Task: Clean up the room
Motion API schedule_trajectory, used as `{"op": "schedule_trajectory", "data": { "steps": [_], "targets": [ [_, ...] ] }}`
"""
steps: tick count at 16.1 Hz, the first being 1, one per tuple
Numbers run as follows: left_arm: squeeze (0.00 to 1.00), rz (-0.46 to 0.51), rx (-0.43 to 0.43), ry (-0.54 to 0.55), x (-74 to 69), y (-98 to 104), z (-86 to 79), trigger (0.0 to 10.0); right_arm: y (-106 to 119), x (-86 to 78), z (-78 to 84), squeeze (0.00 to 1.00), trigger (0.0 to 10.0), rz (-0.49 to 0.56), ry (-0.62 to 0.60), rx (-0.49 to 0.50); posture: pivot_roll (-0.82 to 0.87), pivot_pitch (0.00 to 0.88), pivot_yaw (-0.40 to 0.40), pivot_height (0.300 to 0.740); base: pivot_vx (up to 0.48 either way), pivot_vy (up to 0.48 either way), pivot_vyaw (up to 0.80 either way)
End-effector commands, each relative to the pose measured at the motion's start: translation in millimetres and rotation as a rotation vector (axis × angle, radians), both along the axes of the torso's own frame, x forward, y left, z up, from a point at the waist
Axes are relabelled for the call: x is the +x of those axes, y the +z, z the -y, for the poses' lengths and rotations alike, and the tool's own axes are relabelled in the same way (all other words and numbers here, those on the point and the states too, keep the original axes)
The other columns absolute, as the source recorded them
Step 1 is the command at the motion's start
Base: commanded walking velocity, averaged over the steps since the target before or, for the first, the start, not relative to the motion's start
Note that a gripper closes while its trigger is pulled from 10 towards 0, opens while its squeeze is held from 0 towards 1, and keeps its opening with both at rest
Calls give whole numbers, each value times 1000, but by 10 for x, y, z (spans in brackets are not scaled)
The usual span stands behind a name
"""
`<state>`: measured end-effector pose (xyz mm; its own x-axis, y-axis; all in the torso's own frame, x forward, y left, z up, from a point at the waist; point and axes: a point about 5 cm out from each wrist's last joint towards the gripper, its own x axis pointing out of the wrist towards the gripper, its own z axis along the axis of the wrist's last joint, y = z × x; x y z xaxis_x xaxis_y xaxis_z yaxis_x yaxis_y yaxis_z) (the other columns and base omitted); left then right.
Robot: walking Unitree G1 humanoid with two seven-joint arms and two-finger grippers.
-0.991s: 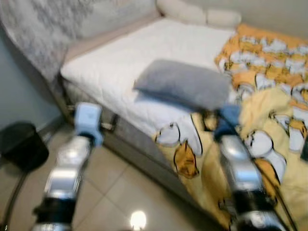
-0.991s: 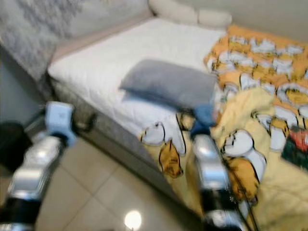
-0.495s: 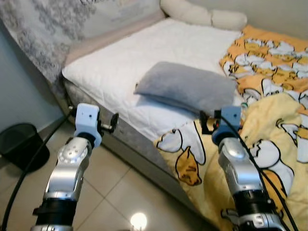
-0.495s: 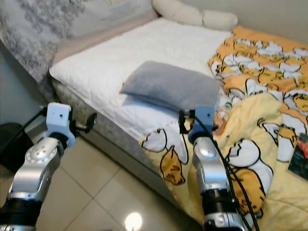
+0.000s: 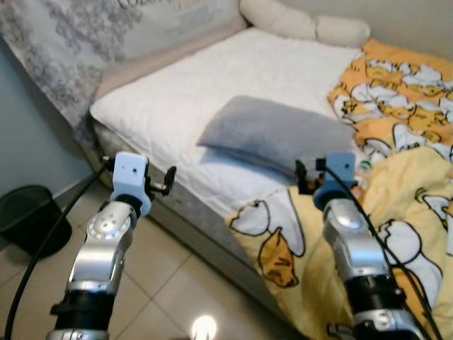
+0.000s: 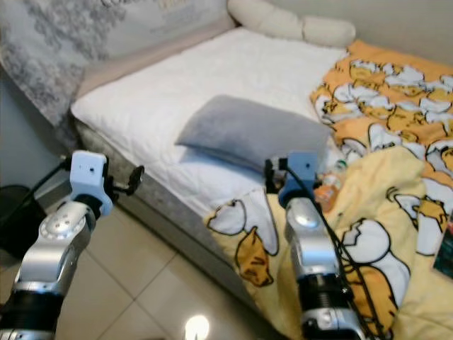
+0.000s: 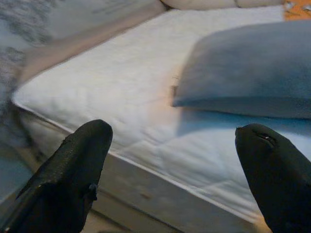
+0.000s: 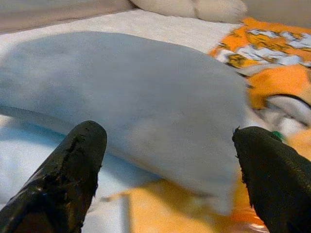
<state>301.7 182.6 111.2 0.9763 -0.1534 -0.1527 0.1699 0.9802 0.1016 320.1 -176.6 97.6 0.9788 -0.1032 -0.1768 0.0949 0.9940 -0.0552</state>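
No text can be read with certainty. On the grey patterned fabric (image 5: 85, 42) at the far left, behind the bed, there are some large pale letters near the top edge, but they are cut off and too blurred to read. The yellow blanket (image 5: 396, 212) has cartoon drawings, without any legible words.

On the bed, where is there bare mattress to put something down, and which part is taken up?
Bare white mattress runs from the near left edge up to the cream bolster, left of the grey pillow. The right side is crowded by the yellow-and-orange cartoon blanket, bunched and spilling over the edge. Both open grippers hover short of the pillow.
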Motion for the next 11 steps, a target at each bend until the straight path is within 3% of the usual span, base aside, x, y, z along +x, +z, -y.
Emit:
{"op": "schedule_trajectory", "data": {
  "steps": [1,2,7,11],
  "targets": [
    [1000,7,10,-9,12,24,25,10000,34,15,34,0,10000,4,-19,1,67,0,21,740,292,0,0],
    [1000,7,10,-10,13,24,30,10000,36,17,40,0,10000,3,-20,0,67,0,21,740,289,0,0],
    [1000,3,12,-13,6,20,14,10000,27,21,36,0,10000,-12,-32,-13,67,0,27,740,289,0,-735],
    [1000,-3,12,-20,-4,7,10,10000,113,68,-32,0,10000,4,9,-16,63,0,35,740,294,0,0]
  ]
}}
